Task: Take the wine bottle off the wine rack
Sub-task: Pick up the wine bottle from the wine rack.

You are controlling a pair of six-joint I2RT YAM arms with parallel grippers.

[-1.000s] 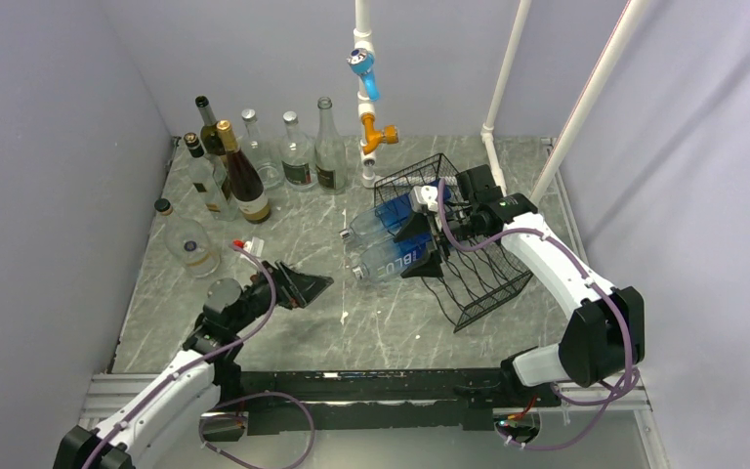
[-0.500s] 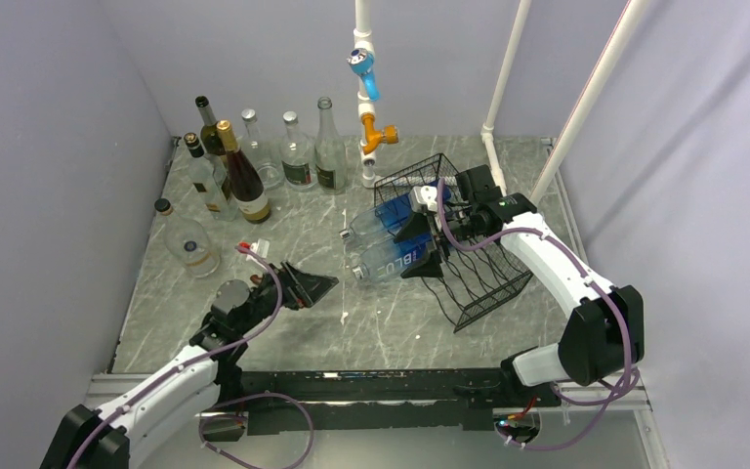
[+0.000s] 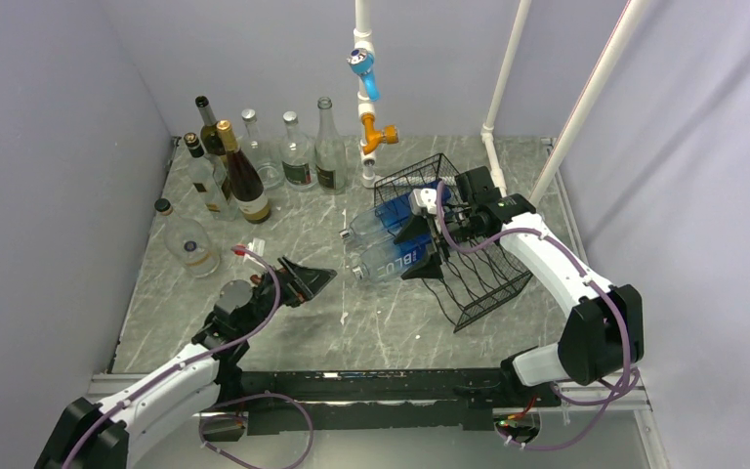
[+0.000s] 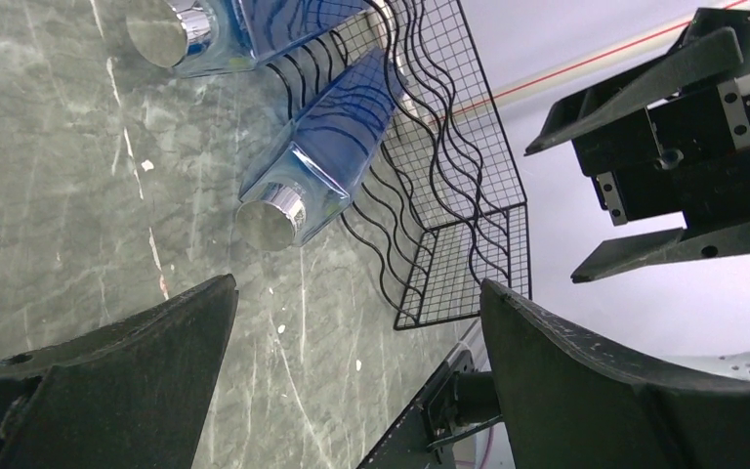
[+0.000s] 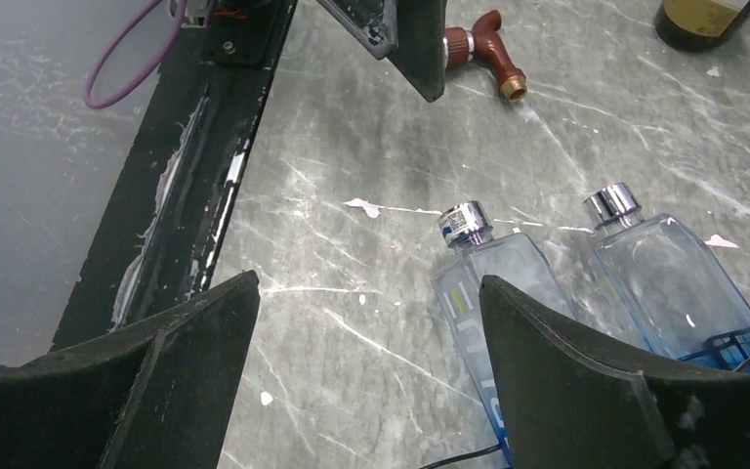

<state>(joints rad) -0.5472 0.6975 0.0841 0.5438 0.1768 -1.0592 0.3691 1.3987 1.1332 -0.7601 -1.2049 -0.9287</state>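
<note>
**Two blue bottles in the rack, both grippers empty**

Seven standing bottles [image 3: 244, 186] crowd the back-left corner of the table [image 3: 254, 337]. The left gripper [image 4: 356, 285] hangs low, jaws spread wide, nothing in them. Right of it, the far blue bottle [image 3: 383, 219] and near blue bottle [image 3: 391, 260] lie in the one wine rack [image 3: 483, 283], caps poking left. The right gripper [image 5: 366, 283] gapes over them, empty.

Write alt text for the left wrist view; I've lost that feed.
Two blue bottles with silver caps lie on their sides in the black wire wine rack, caps toward the camera, on a grey marble table. The open left gripper frames the bottom of the view, empty; the right gripper, also open, shows at upper right.
</note>
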